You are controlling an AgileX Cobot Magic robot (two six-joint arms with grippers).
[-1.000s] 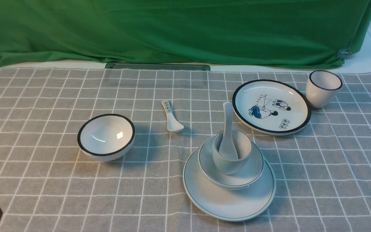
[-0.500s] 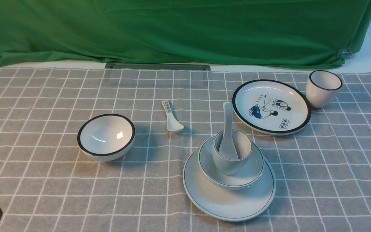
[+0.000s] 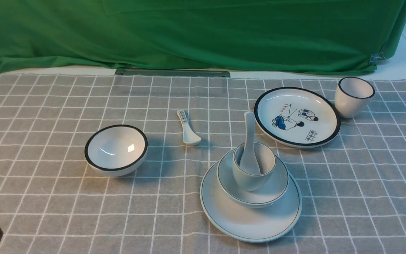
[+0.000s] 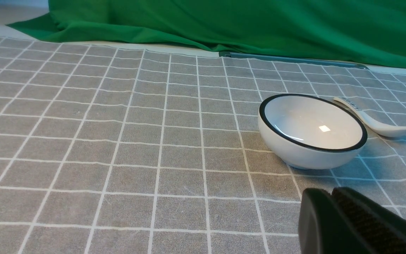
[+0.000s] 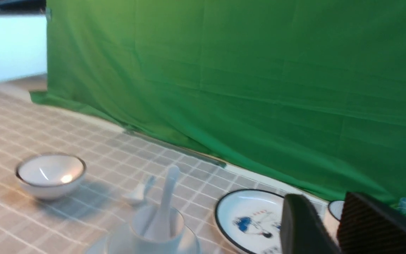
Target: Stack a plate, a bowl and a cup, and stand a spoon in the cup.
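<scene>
- Above the checked cloth point(image 3: 48, 197), far left, the left gripper point(image 4: 333, 197) hung pressed together, empty.
- Next came a black-rimmed bowl point(image 3: 116, 149), then a small spoon point(image 3: 188, 129).
- Right of centre, the plate point(image 3: 250, 218) bore the bowl point(image 3: 277, 187), which bore the cup point(image 3: 252, 180); the spoon point(image 3: 249, 141) leaned inside.
- Beyond lay a cartoon plate point(image 3: 296, 116) and a black-rimmed cup point(image 3: 353, 96).
- The right gripper point(image 5: 324, 225) hung aloft, jaws parted, empty.

Front and wrist views share black-rimmed bowl point(image 3: 116, 149).

stack: spoon point(image 3: 249, 143) in cup point(image 3: 254, 165), on bowl point(image 3: 277, 188), on plate point(image 3: 224, 208)
left: black-rimmed bowl point(image 3: 116, 150)
behind: cartoon plate point(image 3: 297, 116)
</scene>
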